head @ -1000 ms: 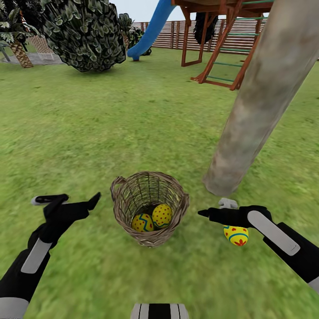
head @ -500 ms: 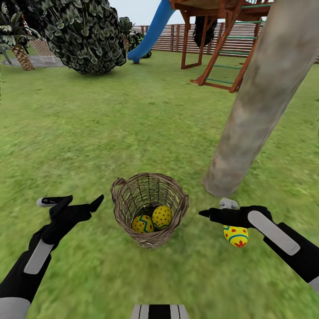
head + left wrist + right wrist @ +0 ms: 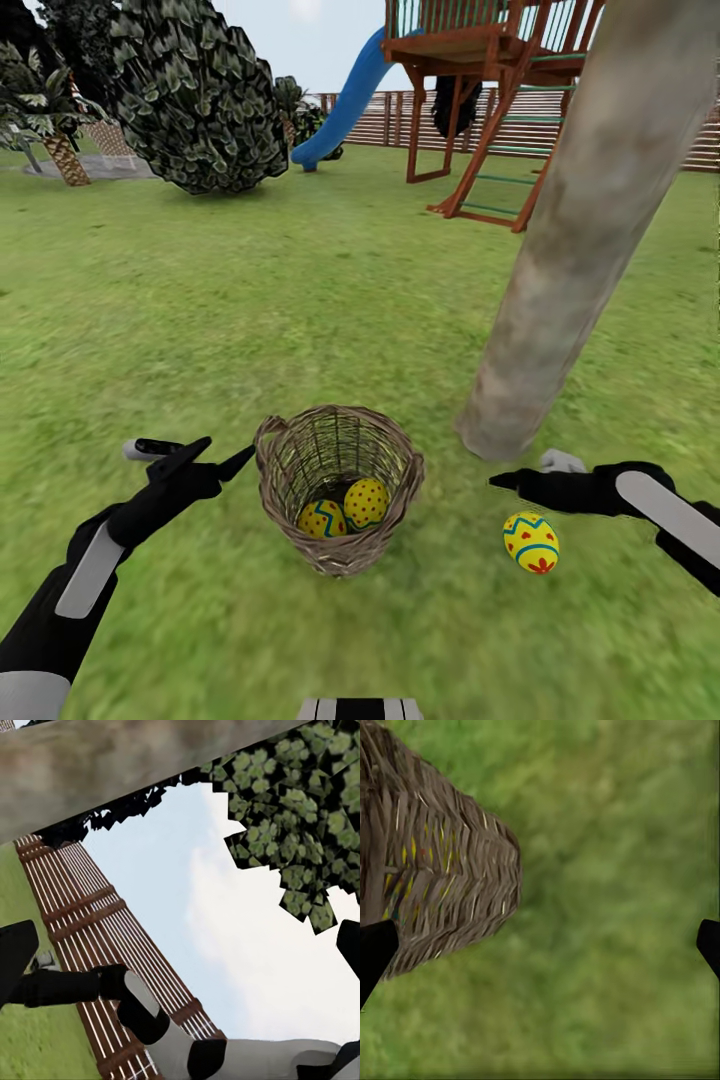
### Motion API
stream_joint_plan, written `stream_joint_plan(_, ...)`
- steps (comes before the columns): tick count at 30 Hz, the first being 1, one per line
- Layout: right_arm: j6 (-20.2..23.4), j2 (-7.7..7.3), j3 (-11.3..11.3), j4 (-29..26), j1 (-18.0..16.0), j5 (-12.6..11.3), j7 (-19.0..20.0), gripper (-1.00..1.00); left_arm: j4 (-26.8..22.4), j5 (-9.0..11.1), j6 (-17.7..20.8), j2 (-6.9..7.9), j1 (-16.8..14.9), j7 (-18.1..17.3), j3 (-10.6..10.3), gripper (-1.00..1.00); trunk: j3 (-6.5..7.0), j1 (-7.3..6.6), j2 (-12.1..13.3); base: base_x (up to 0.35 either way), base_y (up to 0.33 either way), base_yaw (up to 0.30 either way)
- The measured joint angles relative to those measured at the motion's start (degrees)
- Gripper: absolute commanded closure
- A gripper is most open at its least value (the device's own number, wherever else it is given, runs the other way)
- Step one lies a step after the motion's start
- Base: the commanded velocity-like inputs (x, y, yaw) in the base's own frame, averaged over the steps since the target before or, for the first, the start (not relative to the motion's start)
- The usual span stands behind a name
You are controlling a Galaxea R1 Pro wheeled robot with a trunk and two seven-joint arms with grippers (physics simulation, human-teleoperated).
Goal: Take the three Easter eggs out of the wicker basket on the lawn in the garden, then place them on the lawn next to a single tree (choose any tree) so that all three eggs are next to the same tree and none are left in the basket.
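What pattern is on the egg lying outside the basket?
Yellow egg, blue zigzag, red flower; head view.

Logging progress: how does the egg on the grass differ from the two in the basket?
The egg on the grass lies in the open on the lawn near the tree; the two eggs sit side by side inside the basket. It shows a red flower; one basket egg shows red dots. All are yellow, some with blue-green zigzags.

Moved the right gripper (image 3: 515, 478) away from the egg, leaving it lying free on the lawn (image 3: 250, 300) near the tree (image 3: 560, 290). Lifted that gripper clear, fingers apart. Moved the left gripper (image 3: 215, 455) closer to the wicker basket (image 3: 338, 487). Tilted the head camera upward slightly.
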Motion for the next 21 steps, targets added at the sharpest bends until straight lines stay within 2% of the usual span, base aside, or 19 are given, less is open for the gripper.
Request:
stream_joint_plan(2, 0.02, -1.31, 0.00, -0.44, 0.00, -2.11, 1.62, -1.00, 0.00, -0.08, 0.00, 0.03, -0.02, 0.16, 0.00, -1.00, 0.44, -0.05, 0.03, 0.000, 0.000, 0.000)
stream_joint_plan(5, 0.03, -1.72, 0.12, -2.25, 0.01, -3.09, 5.14, -1.00, 0.41, -0.14, -0.04, 0.11, -0.05, 0.88, 0.11, -1.00, 1.11, -0.13, 0.07, 0.000, 0.000, 0.000)
stream_joint_plan(10, 0.72, -1.62, -0.06, -4.13, 0.01, -3.26, 6.78, -1.00, 0.59, -0.06, 0.04, 0.32, -0.07, 8.21, 0.44, -1.00, 2.22, -0.26, 0.14, 0.000, 0.000, 0.000)
stream_joint_plan(11, 0.82, -1.50, -0.07, -4.43, 0.01, -3.21, 6.84, -1.00, 0.51, -0.02, 0.06, 0.34, -0.07, 11.66, 0.47, -1.00, 2.44, -0.28, 0.15, 0.000, 0.000, 0.000)
stream_joint_plan(13, 0.83, 0.32, 0.05, -4.64, -0.03, -3.10, 6.78, -1.00, 0.40, 0.05, 0.11, 0.37, -0.06, 15.43, 0.49, -1.00, 2.88, -0.33, 0.18, 0.000, 0.000, 0.000)
stream_joint_plan(16, 0.96, 4.26, 0.24, -4.67, -0.13, -2.56, 6.41, -1.00, 0.32, 0.10, 0.10, 0.47, -0.06, 18.53, 0.58, -1.00, 3.55, -0.41, 0.22, 0.000, 0.000, 0.000)
stream_joint_plan(18, 1.47, 7.30, 0.39, -4.65, -0.21, 0.75, 6.27, -1.00, 0.30, 0.13, 0.07, 0.51, -0.07, 19.53, 1.07, -1.00, 3.99, -0.46, 0.24, 0.000, 0.000, 0.000)
stream_joint_plan(19, 1.66, 9.93, 0.45, -4.65, -0.23, 4.48, 6.25, -1.00, 0.36, 0.14, 0.06, 0.52, -0.08, 19.81, 1.85, -1.00, 4.21, -0.48, 0.26, 0.000, 0.000, 0.000)
stream_joint_plan(21, 1.79, 12.16, 0.48, -4.65, -0.25, 7.36, 6.23, -1.00, 0.39, 0.14, 0.06, 0.53, -0.08, 19.91, 2.26, -1.00, 4.65, -0.54, 0.28, 0.000, 0.000, 0.000)
